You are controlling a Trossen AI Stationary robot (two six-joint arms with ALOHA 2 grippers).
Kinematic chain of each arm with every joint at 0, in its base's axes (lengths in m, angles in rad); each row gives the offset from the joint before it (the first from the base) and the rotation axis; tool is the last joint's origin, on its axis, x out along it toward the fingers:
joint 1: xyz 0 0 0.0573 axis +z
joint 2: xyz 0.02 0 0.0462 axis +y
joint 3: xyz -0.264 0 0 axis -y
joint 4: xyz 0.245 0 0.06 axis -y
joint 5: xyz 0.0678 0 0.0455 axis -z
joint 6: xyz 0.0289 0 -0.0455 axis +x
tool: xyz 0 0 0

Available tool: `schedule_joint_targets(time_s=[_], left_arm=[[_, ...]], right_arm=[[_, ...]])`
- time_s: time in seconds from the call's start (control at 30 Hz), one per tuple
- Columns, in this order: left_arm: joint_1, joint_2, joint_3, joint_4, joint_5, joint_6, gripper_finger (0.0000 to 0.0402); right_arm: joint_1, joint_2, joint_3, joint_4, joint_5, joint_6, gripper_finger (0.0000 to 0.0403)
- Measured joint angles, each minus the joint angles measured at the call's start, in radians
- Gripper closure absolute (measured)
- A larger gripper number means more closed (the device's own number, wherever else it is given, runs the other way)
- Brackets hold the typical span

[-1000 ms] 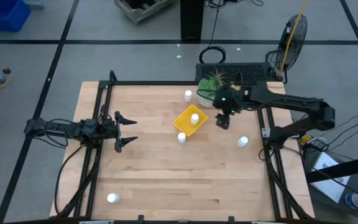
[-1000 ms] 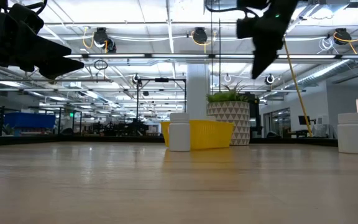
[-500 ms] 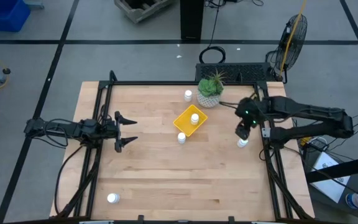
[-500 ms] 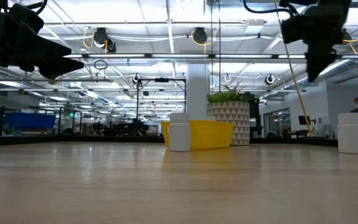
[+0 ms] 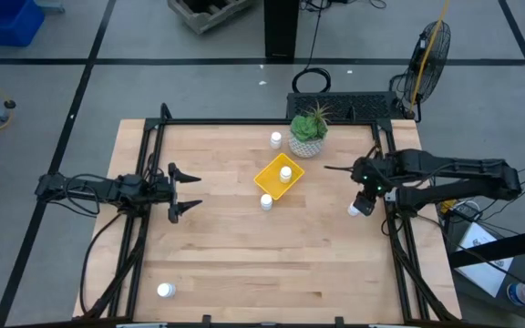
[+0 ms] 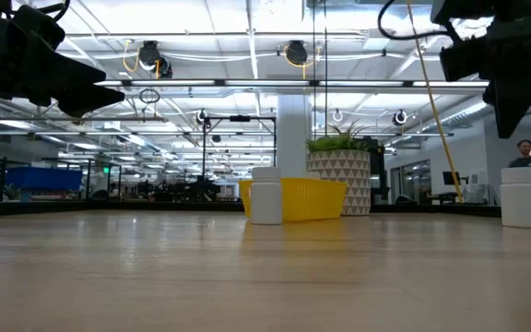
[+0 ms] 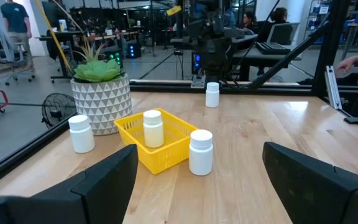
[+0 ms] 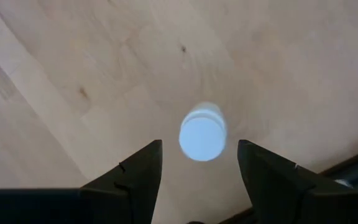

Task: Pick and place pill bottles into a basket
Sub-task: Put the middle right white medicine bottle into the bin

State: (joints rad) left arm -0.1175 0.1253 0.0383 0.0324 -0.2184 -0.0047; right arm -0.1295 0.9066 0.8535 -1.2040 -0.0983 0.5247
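Observation:
My right gripper (image 5: pixel 365 194) hangs open above a white pill bottle (image 5: pixel 355 210) that stands upright on the table near its right edge. In the right wrist view the bottle's cap (image 8: pixel 202 134) shows between the two fingers, below them and untouched. In the low view the gripper (image 6: pixel 505 115) is well above this bottle (image 6: pixel 525 196). The yellow tray (image 5: pixel 270 168) sits mid-table with one bottle (image 5: pixel 285 171) standing in it. My left gripper (image 5: pixel 194 190) waits open at the table's left.
More bottles stand on the table: one beside the tray's near corner (image 5: pixel 266 201), one by the potted plant (image 5: pixel 276 139), one at the near left (image 5: pixel 164 291). The plant pot (image 5: pixel 307 135) stands just beyond the tray. A black frame rail (image 5: pixel 388 196) runs close by on the right.
My right gripper has gone from beside the yellow tray toward the table's right edge and a little toward the near edge, coming down slightly, and now hangs over the bottle there. No bottle has moved.

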Motion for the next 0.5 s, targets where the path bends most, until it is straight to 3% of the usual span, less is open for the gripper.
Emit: schedule_joint_targets(time_s=[0.2,0.5], left_arm=[[0.000,0.000,0.000,-0.001,0.000,0.000,0.0050],[0.000,0.000,0.000,-0.001,0.000,0.000,0.0050]], right_arm=[[0.001,0.005,-0.072,0.035,-0.059,0.036,0.0202],[0.001,0.005,-0.150,0.156,-0.063,0.032,0.0201]])
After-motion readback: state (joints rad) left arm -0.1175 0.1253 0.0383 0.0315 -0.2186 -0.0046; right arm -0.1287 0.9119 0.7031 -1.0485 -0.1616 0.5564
